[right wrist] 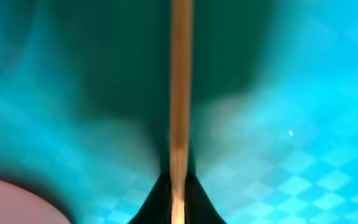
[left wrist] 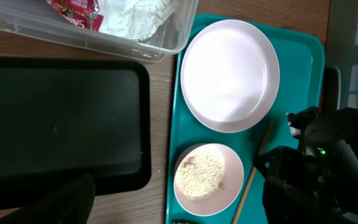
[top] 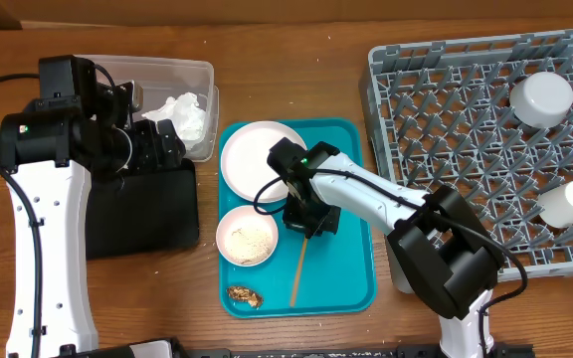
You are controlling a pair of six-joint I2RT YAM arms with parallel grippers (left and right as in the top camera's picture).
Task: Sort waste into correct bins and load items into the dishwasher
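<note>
My right gripper (top: 306, 215) is down on the teal tray (top: 351, 278) and shut on the thin wooden chopsticks (top: 297, 270). In the right wrist view the fingertips (right wrist: 179, 200) pinch the chopsticks (right wrist: 180, 93). The round white plate (top: 262, 154) and the small white bowl (top: 247, 239) holding rice lie beside them, and a brown food scrap (top: 244, 294) lies at the tray's front. My left gripper (top: 164, 144) hangs open and empty over the edge between the clear tub (top: 199, 70) and the black tray (top: 142, 214). The tub holds white tissue (top: 182, 111) and a red wrapper (left wrist: 73, 9).
The grey dish rack (top: 466, 149) stands at the right with a round bowl (top: 541, 97) and a white cup (top: 568, 202) in it. The left wrist view shows the plate (left wrist: 229, 74), rice bowl (left wrist: 207, 177), black tray (left wrist: 61, 118) and right gripper (left wrist: 309, 171).
</note>
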